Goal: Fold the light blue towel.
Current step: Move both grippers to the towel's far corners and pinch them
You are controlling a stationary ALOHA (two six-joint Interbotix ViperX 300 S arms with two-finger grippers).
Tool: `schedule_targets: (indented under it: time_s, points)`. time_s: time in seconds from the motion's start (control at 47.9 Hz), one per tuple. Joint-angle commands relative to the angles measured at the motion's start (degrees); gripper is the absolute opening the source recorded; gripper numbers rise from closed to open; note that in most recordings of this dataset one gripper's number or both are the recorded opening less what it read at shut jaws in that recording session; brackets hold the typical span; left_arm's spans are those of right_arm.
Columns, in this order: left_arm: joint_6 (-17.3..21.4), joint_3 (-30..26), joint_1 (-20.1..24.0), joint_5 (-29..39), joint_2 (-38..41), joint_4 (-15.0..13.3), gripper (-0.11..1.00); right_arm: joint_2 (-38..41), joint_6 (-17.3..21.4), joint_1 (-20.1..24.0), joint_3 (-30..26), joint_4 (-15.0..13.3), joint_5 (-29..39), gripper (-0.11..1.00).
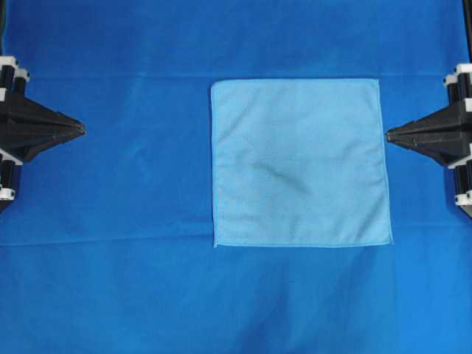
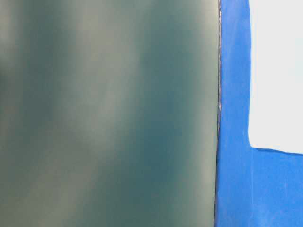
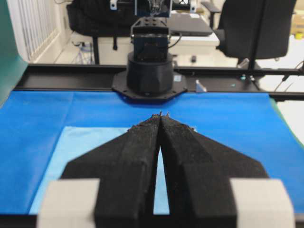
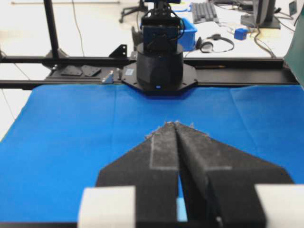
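The light blue towel (image 1: pixel 300 162) lies flat and unfolded, a pale square slightly right of the middle of the dark blue table covering (image 1: pixel 118 280). At the left edge my left gripper (image 1: pixel 80 129) is shut and empty, its tip well clear of the towel's left hem. My right gripper (image 1: pixel 391 135) is shut and empty too, its tip just off the towel's right hem. The left wrist view shows the towel (image 3: pixel 80 156) spread beneath the closed left gripper (image 3: pixel 161 116). Below the closed right gripper (image 4: pixel 175 124), a sliver of towel (image 4: pixel 181 209) shows between the fingers.
The right arm's base (image 3: pixel 151 71) stands at the table's far end in the left wrist view, and the left arm's base (image 4: pixel 159 64) in the right wrist view. A blurred grey-green panel (image 2: pixel 109 113) fills most of the table-level view. Black frame rails (image 4: pixel 228 76) border the table.
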Motion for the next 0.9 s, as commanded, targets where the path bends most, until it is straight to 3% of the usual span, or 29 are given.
schedule_targets:
  time_s: [0.0, 0.355, 0.668, 0.793, 0.877]
  points:
    - [0.09, -2.2, 1.05, 0.0, 2.55, -1.23, 0.0, 0.53, -0.18, -0.7, -1.67, 0.09, -0.35, 0.0]
    - [-0.18, -6.5, 5.98, -1.05, 17.31, -1.32, 0.0, 1.05, 0.97, -7.73, -3.43, 0.53, 14.24, 0.0]
    - [-1.23, -14.33, 13.18, -0.44, 35.24, -1.49, 0.01, 7.38, 3.69, -23.03, -1.58, 1.05, 21.8, 0.01]
    - [-1.49, -16.96, 15.64, -0.88, 41.92, -1.58, 0.14, 13.62, 3.69, -29.53, -0.26, 1.05, 21.27, 0.05]
    - [-1.76, -18.9, 17.23, -1.32, 46.58, -2.2, 0.34, 18.02, 3.69, -32.78, 0.62, 0.88, 19.69, 0.3]
